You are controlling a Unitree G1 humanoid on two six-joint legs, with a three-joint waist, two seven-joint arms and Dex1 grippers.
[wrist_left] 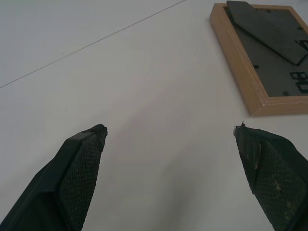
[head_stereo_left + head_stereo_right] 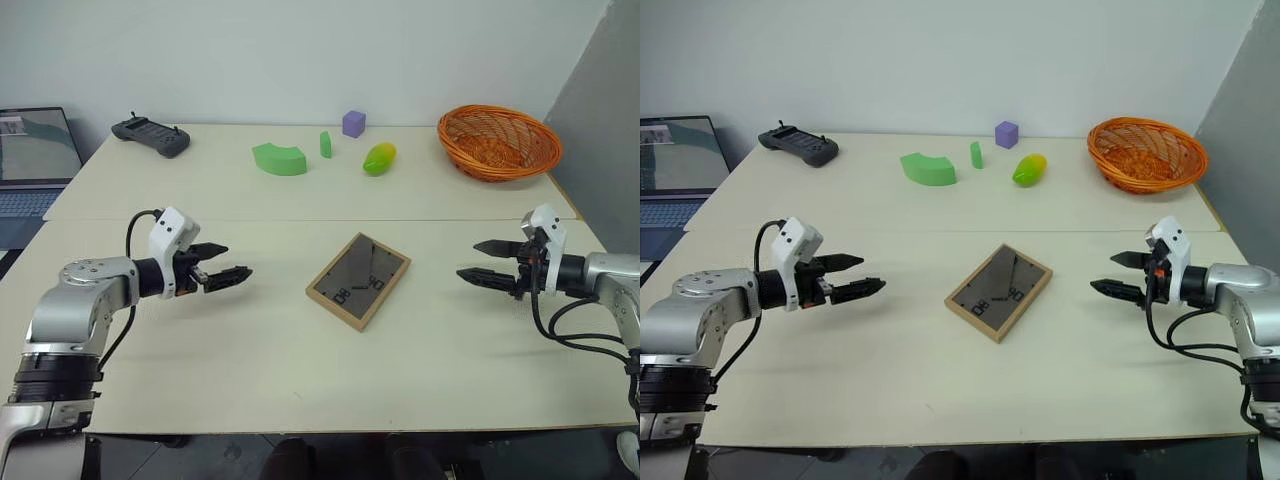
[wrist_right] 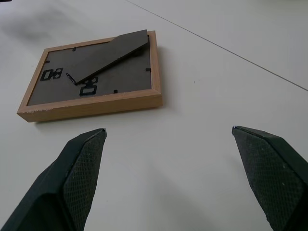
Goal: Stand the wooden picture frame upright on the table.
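Hovering over the near half of the table (image 2: 250, 380), the left gripper (image 2: 222, 264) and right gripper (image 2: 484, 262) both stand wide and empty, pointing inward toward each other. Between them, apart from both, the wooden picture frame (image 2: 358, 280) lies flat, dark back panel up, just nearer than the seam. Beyond the seam sit a green curved block (image 2: 279, 158), a green-yellow mango-shaped toy (image 2: 379, 158), a purple cube (image 2: 353, 123), an orange wicker basket (image 2: 498, 141) and a black controller (image 2: 150, 134).

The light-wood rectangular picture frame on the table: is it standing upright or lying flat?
Lying flat, face down: the picture frame shows its dark grey back panel and stand upward.
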